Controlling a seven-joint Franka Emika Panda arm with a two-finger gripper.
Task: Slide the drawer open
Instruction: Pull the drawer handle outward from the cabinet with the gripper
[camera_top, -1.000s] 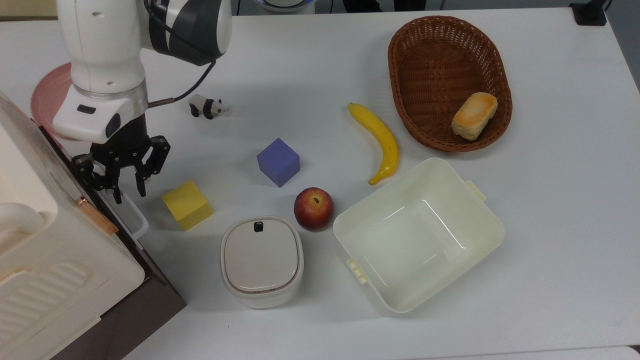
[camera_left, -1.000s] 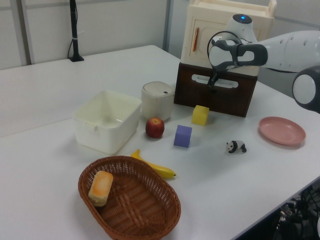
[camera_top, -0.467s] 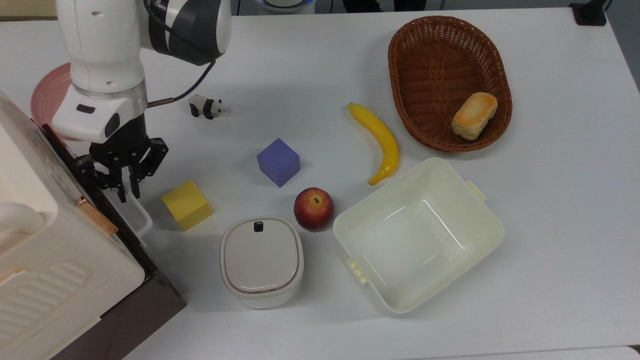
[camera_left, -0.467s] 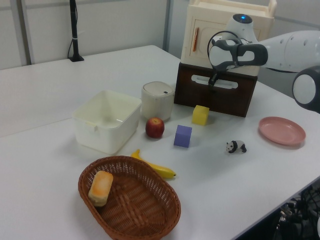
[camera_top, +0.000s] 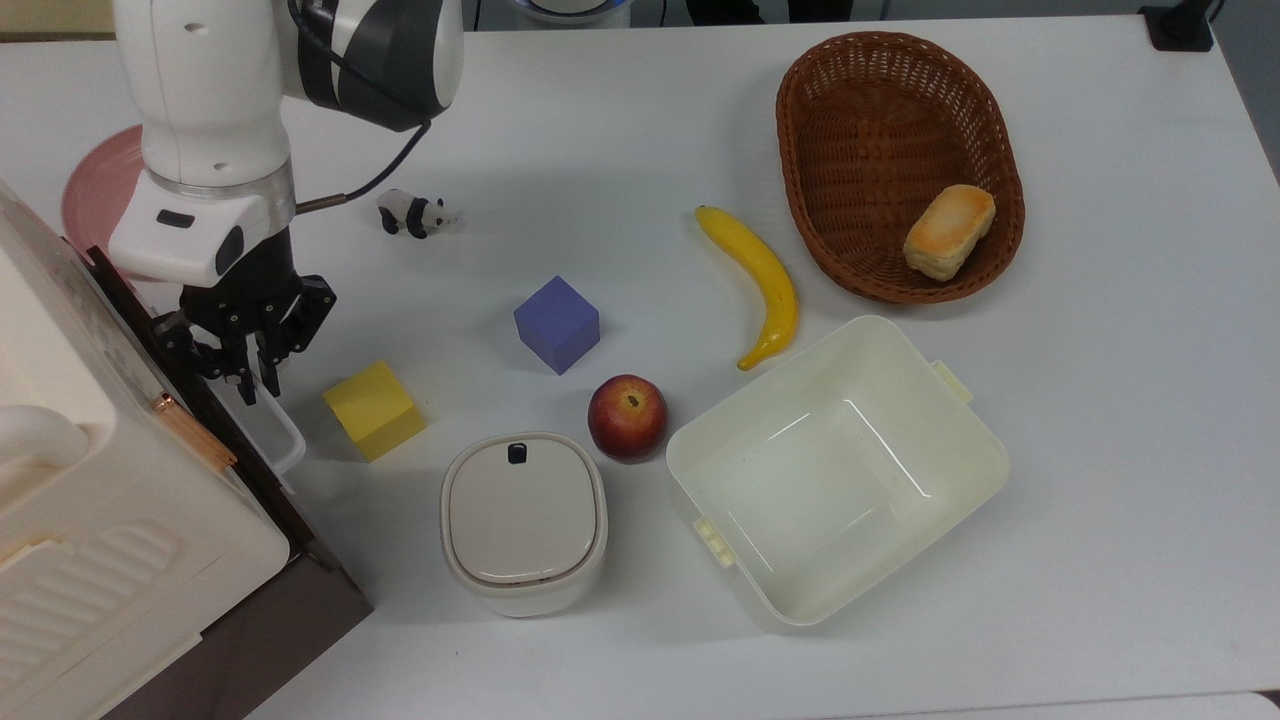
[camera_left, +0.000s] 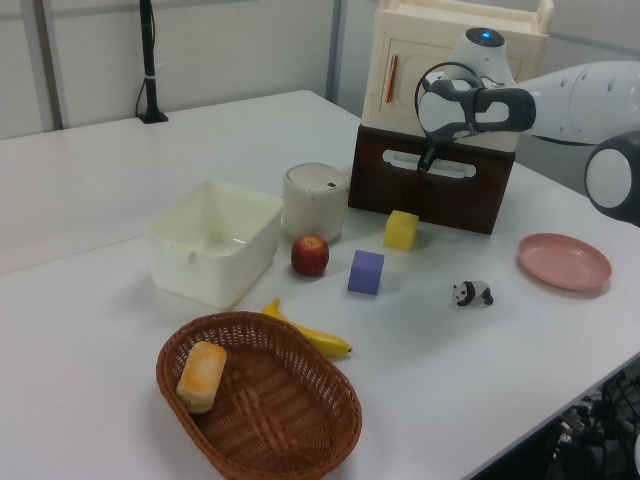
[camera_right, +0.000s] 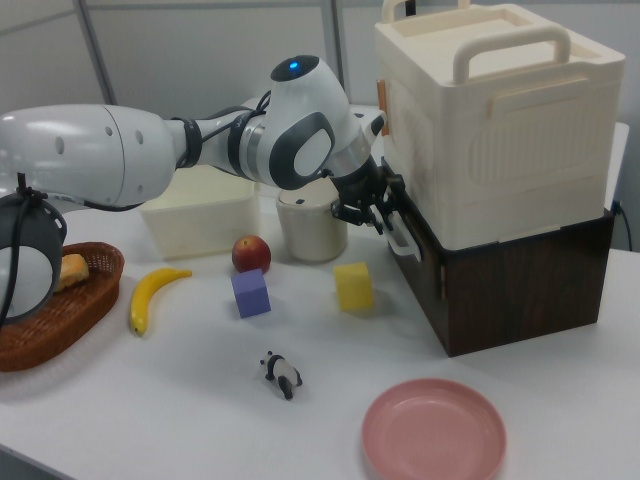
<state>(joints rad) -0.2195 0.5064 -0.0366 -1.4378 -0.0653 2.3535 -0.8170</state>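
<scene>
The drawer (camera_left: 433, 180) sits at the worktop's (camera_top: 1100, 450) edge, at the top view's lower left, under a cream box (camera_right: 490, 120) that covers most of it from above. In the top view only a thin dark strip of its front shows beside the box, so how far it is pulled out cannot be told there. In the left view the dark brown front faces the camera with the white bar handle (camera_left: 432, 162) across it.

The hand (camera_top: 247, 370) is at that handle, its black fingers drawn narrow and pointing down onto the bar's upper end in the top view. They seem closed on the handle, yet the contact itself is hidden: in the left view the wrist covers the middle of the bar, and in the right view the fingers overlap the drawer's corner. The arm's white links cover part of the pink plate (camera_right: 433, 432) in the top view.

A yellow block (camera_top: 374, 410) lies just beside the handle. Farther out are a purple cube (camera_top: 557, 323), an apple (camera_top: 627, 417), a lidded pot (camera_top: 523, 520), a panda figure (camera_top: 414, 213), a banana (camera_top: 760, 280), and an open cream bin (camera_top: 700, 470). A wicker basket (camera_top: 830, 130) holds a piece of bread (camera_top: 948, 231); in the right view the basket is cut off by the frame edge.
</scene>
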